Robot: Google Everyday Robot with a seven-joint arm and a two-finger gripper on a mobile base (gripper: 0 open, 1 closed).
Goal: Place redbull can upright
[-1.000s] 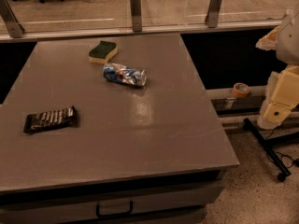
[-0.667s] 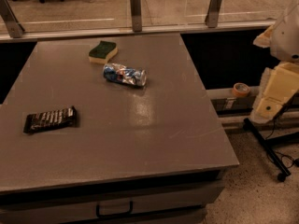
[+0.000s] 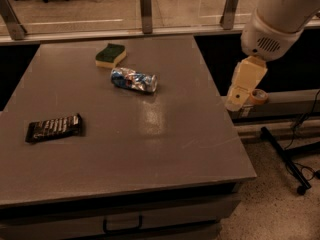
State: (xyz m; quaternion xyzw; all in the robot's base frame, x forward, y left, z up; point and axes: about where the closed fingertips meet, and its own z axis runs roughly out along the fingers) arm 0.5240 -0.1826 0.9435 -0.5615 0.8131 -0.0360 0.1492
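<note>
The redbull can (image 3: pixel 133 80) is a dented blue-and-silver can lying on its side on the grey table (image 3: pixel 125 149), in the far middle part, with its silver top pointing right. My gripper (image 3: pixel 240 90) is a cream-coloured piece hanging below the white arm (image 3: pixel 280 16). It is in the air just past the table's right edge, well right of the can and not touching it. Nothing shows in the gripper.
A green-and-yellow sponge (image 3: pixel 110 55) lies just behind the can. A dark candy bar wrapper (image 3: pixel 54 127) lies at the table's left. A roll of tape (image 3: pixel 258 96) sits on a ledge to the right. A glass railing (image 3: pixel 145 4) runs behind the table.
The arm and gripper have moved left, from the right edge of the view toward the table's right side. The can, sponge and wrapper have not moved.
</note>
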